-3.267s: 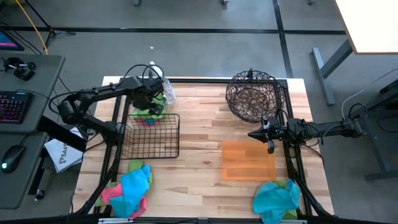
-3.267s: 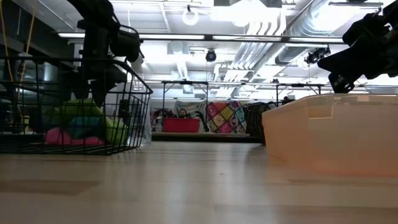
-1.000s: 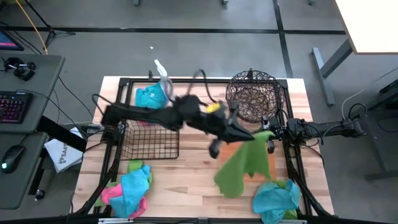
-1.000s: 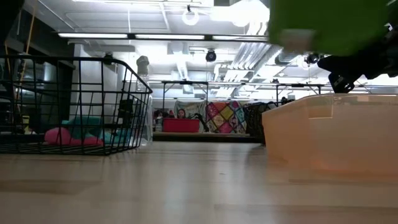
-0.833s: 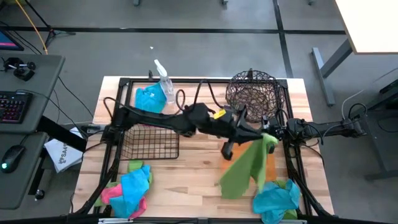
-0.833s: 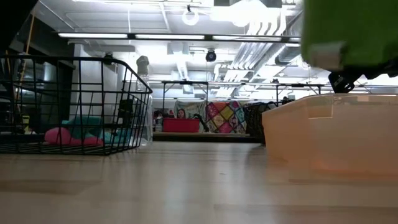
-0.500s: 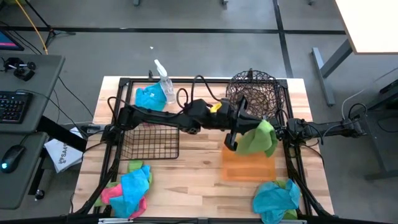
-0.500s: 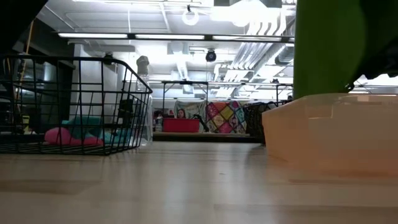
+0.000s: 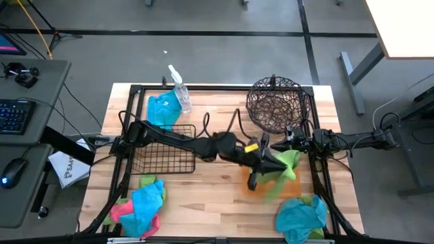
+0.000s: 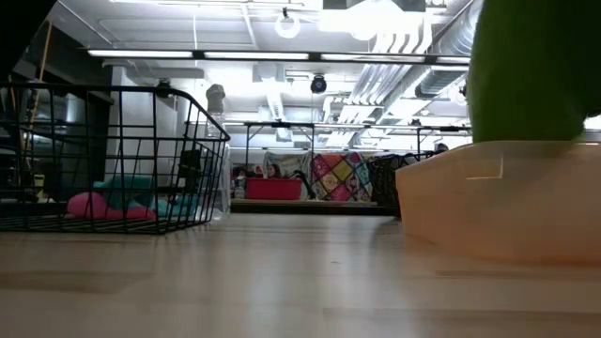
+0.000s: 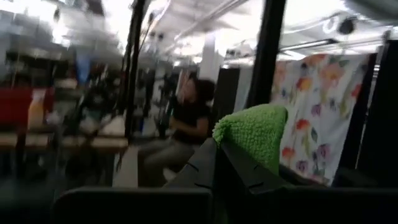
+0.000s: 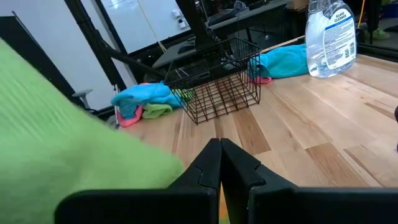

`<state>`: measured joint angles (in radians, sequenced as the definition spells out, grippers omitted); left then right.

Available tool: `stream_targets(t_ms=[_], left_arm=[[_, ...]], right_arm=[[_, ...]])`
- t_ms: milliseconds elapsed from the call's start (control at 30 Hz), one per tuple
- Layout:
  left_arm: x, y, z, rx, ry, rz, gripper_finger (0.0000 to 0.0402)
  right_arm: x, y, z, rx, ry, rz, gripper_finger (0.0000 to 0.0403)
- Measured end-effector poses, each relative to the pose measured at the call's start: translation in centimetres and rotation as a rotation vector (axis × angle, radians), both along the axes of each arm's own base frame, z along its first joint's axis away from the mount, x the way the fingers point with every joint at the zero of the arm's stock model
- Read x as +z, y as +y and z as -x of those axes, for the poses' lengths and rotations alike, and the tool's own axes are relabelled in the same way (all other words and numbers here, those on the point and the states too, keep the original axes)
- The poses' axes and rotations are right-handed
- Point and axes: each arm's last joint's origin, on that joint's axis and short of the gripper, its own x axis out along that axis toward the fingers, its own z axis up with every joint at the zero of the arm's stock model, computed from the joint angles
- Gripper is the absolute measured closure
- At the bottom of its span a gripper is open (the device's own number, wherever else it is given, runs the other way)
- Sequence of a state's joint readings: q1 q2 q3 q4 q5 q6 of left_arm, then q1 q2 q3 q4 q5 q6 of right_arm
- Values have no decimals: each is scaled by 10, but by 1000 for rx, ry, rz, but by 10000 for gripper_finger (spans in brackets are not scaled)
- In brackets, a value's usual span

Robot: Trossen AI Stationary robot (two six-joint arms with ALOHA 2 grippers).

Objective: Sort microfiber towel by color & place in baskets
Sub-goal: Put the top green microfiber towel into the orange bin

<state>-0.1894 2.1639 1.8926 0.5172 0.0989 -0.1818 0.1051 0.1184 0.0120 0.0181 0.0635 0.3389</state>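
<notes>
A workshop hall with ceiling lights and racks lies beyond a pale wooden table (image 9: 210, 186).

The left end effector (image 9: 266, 165) is stretched far across the table and hovers over the flat orange tray (image 9: 293, 188). Its fingers are clamped on a green towel (image 9: 281, 169), which the left wrist view shows bulging out beside them (image 11: 255, 134). In the low view the green cloth (image 10: 531, 70) hangs above the tray's pale wall (image 10: 498, 202); whether it touches the tray floor cannot be told. The right end effector (image 9: 293, 139) waits at the table's right edge, between the tray and the round woven-wire bowl basket (image 9: 274, 105). In its own wrist view its fingers lie together with nothing between them.

As a judgement, sorting has barely begun. The green towel is over the tray but not yet let go, and the bowl basket looks empty. The square black wire-grid basket (image 9: 166, 149) shows no towel inside from above. Three heaps remain on the bare table: a blue, pink and green pile (image 9: 139, 203) at the near left, a blue towel (image 9: 302, 215) at the near right, and more cloth (image 9: 159, 108) behind the wire basket, beside a clear spray bottle (image 9: 180, 95).
</notes>
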Motion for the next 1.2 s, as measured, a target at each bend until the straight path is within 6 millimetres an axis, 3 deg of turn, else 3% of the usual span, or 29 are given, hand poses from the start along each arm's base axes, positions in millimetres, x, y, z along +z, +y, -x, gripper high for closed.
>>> stream_targets(t_ms=[133, 367, 567, 767, 867, 1000, 1200], left_arm=[[-32, 1, 0, 11, 108, 62, 401], [-71, -1, 4, 111, 224, 70, 401], [-91, 24, 3, 291, 329, -77, 401], [-112, 28, 6, 119, 544, -95, 401], [-119, 24, 9, 119, 608, -143, 397], [-125, 27, 11, 141, 678, -152, 363], [-126, 32, 12, 60, 717, -98, 262]], right_arm=[[0, 0, 0, 0, 0, 0, 402], [0, 0, 0, 0, 0, 0, 402], [0, 0, 0, 0, 0, 0, 402], [0, 0, 0, 0, 0, 0, 402], [0, 0, 0, 0, 0, 0, 402], [0, 0, 0, 0, 0, 0, 402], [0, 0, 0, 0, 0, 0, 402]])
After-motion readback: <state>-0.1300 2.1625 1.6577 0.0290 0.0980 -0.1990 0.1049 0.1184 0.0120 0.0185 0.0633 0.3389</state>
